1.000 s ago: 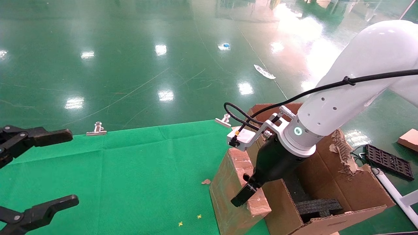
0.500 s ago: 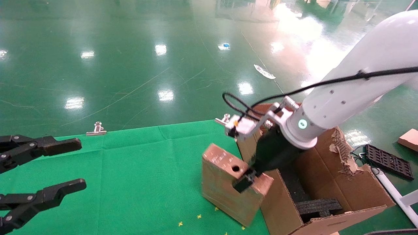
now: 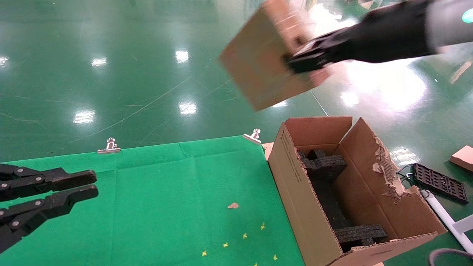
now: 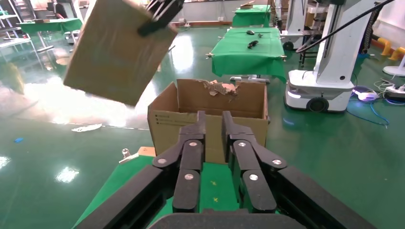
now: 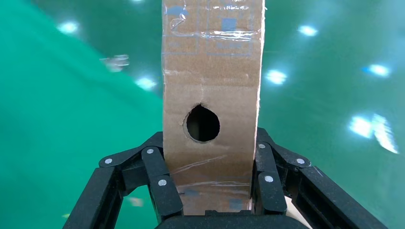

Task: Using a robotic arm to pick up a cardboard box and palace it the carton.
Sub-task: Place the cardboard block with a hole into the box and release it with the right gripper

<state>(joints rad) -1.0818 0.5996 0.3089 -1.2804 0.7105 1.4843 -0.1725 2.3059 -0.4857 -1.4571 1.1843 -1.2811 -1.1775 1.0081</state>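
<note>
The right gripper (image 3: 301, 61) holds the cardboard box (image 3: 264, 61) high above the carton (image 3: 295, 177), fingers clamped on its broad faces (left gripper (image 3: 90, 184) parked, fingers nearly together).

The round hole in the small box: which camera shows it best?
The right wrist view: the hole faces it squarely, with the right gripper clamping the cardboard box either side. In the head view the box is blurred; the left wrist view shows only plain faces.
</note>
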